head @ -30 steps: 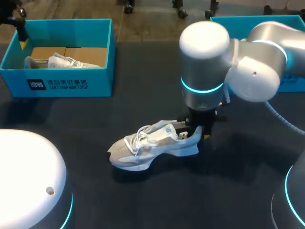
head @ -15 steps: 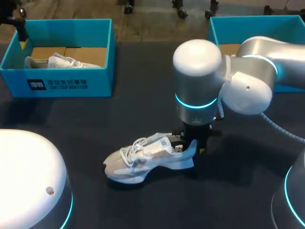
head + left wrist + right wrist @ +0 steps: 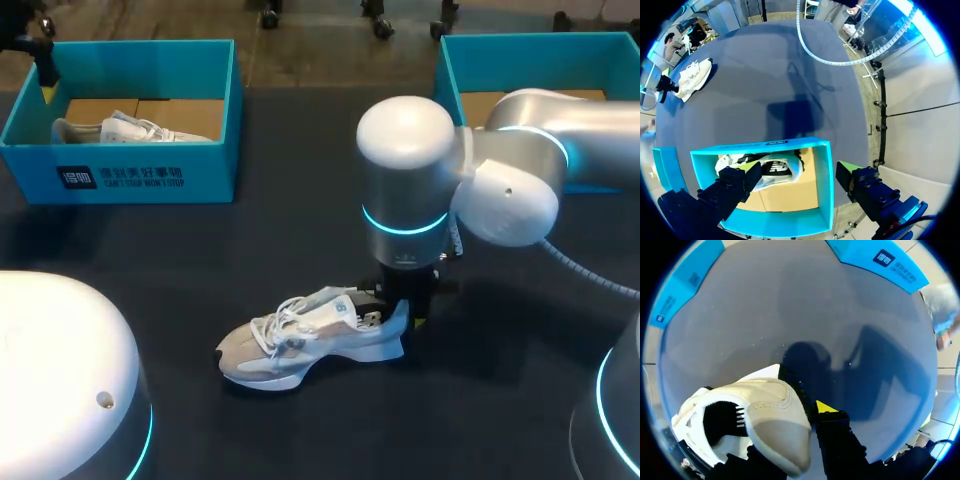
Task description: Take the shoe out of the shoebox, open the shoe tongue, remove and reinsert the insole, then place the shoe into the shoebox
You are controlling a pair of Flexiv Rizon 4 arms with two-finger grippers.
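One white shoe [image 3: 300,340] stands upright on its sole on the dark desk [image 3: 300,220], well apart from the teal shoebox [image 3: 150,178] at the robot's left, nearer the robot and to that box's right. Its long axis runs across the desk, toe toward the shoebox's side, heel away from it. The right hand [image 3: 405,312] stands over the heel, the end farthest from the shoebox, and grips it between its fingers. The left hand [image 3: 797,175] hangs directly above the shoebox, fingers spread wide and holding nothing, over a second shoe [image 3: 772,167] lying inside. Another shoebox [image 3: 450,70] sits well apart, to the first's right. The tongue lies on the shoebox side of the grip; the right arm is much the nearer, and the left would likely have to cross from the shoebox to lift it.
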